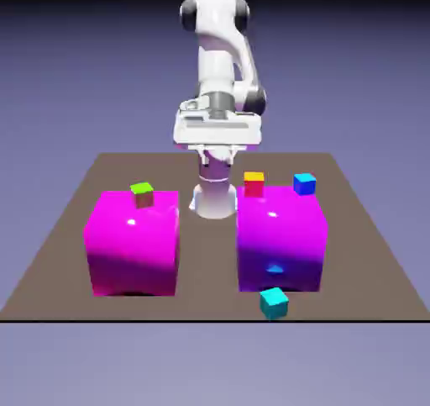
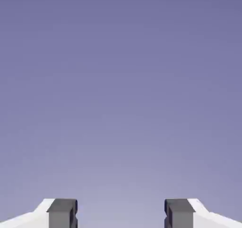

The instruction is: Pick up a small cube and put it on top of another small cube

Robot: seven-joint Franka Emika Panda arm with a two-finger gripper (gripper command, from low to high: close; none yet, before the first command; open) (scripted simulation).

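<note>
Claw: the claw (image 1: 217, 155) is spread, its two fingertips (image 2: 62, 215) well apart, with only backdrop visible between them in the hand view.
Arm: the white arm (image 1: 216, 47) is raised, the claw above the worktop (image 1: 208, 266) and in front of the arm's base.
Teal-cyan cube: the teal-cyan cube (image 1: 274, 303) is located on the worktop near its front edge, just in front of the magenta block on the exterior view's right (image 1: 280, 240).
Green-topped cube: the green-topped cube (image 1: 143, 196), with brownish-red sides, is seen at the upper edge of the magenta block on the exterior view's left (image 1: 134, 245), apparently on top.
Orange-topped cube: the orange-topped cube (image 1: 254, 185), red-sided, is seen at the right block's upper edge, toward its left corner.
Blue cube: the blue cube (image 1: 304, 184) is seen at the same edge, toward the right corner, apart from the orange-topped cube.
</note>
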